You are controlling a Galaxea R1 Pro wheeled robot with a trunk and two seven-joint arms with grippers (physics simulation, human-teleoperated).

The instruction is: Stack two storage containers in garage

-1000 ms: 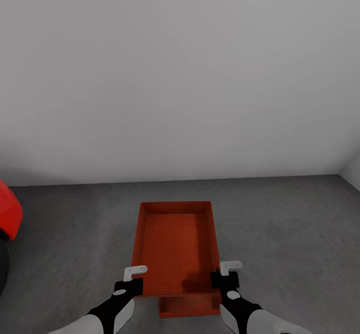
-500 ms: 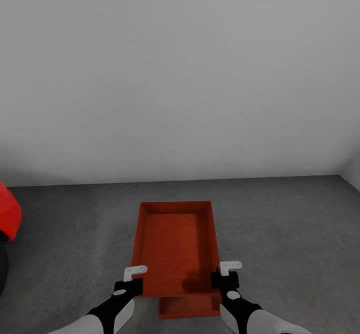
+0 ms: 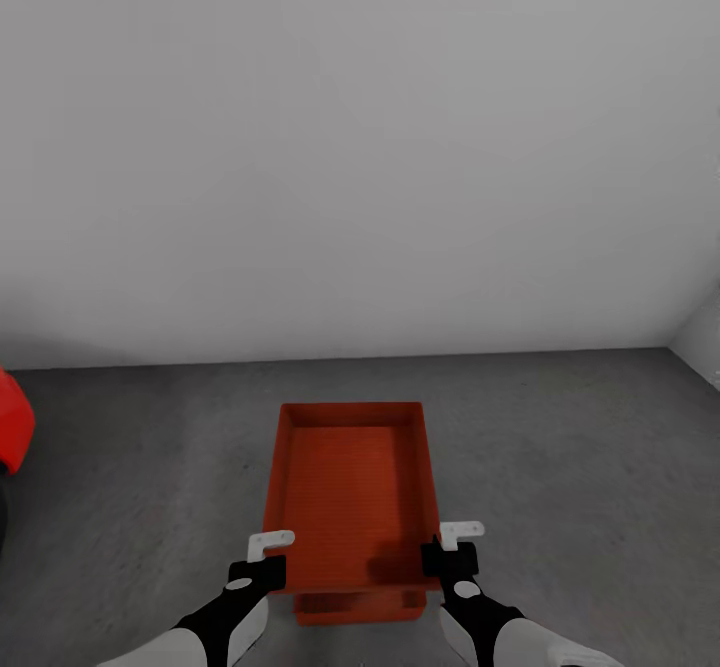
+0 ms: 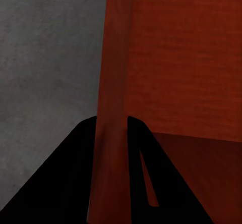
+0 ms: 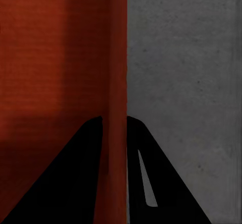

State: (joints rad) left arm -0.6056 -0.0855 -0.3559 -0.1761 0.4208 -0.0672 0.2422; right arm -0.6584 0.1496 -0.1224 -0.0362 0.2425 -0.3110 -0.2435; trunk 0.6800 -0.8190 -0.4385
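Note:
In the head view a red-orange open-topped storage container [image 3: 350,492] hangs level over the dark grey garage floor [image 3: 560,447]. My left gripper [image 3: 262,559] is shut on its left wall near the near corner, and my right gripper [image 3: 448,549] is shut on its right wall. Directly beneath it on the floor lies the second storage container [image 3: 355,607], with just its near end peeking out. In the left wrist view the left gripper [image 4: 112,120] pinches the red wall [image 4: 113,57] between dark fingers. The right wrist view has the right gripper [image 5: 115,119] clamped on the other wall [image 5: 117,52].
A plain white wall [image 3: 360,147] closes the room a short way beyond the containers. Part of a red car [image 3: 12,432] sits at the left edge. A second wall [image 3: 702,337] meets the first in the far right corner. Bare concrete lies on both sides.
The whole view has shifted slightly, with the car sliding toward the left edge. The lower container now sits further left under the held one, and less of it shows. Both grips are unchanged.

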